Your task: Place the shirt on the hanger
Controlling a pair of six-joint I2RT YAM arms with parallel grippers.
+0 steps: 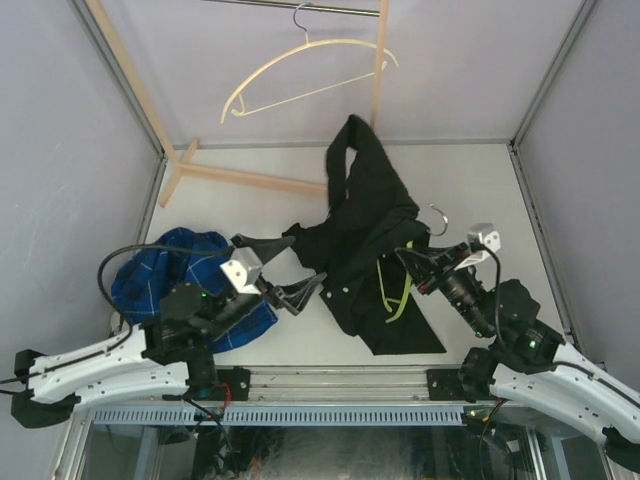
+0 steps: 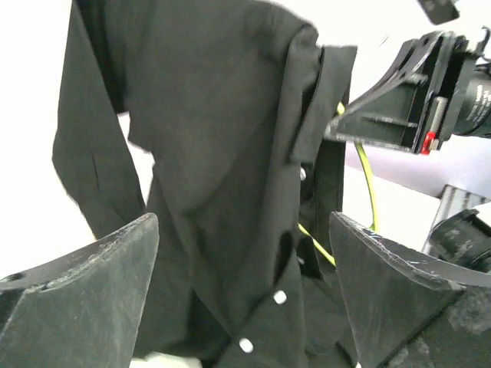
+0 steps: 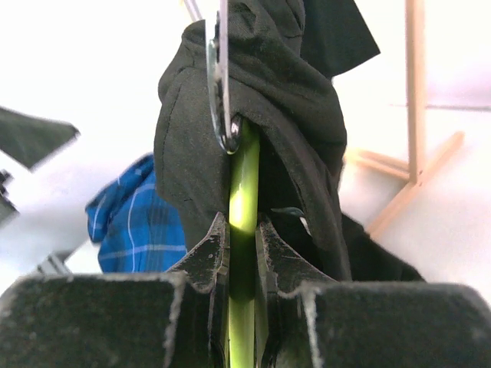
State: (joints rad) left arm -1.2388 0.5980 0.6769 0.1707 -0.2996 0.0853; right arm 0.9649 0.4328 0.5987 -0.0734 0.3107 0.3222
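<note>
Between the right fingers point(image 3: 207, 261) sits the clamped lime-green plastic hanger point(image 3: 243, 199). Spread left fingers point(image 2: 84, 284) face the limp black shirt point(image 2: 207, 153); its buttoned edge point(image 2: 265, 318) looks pinchable.

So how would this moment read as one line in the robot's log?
left gripper: open, facing shirt | right gripper: shut on hanger | shirt: bunched over hanger neck, rest spread on table
</note>
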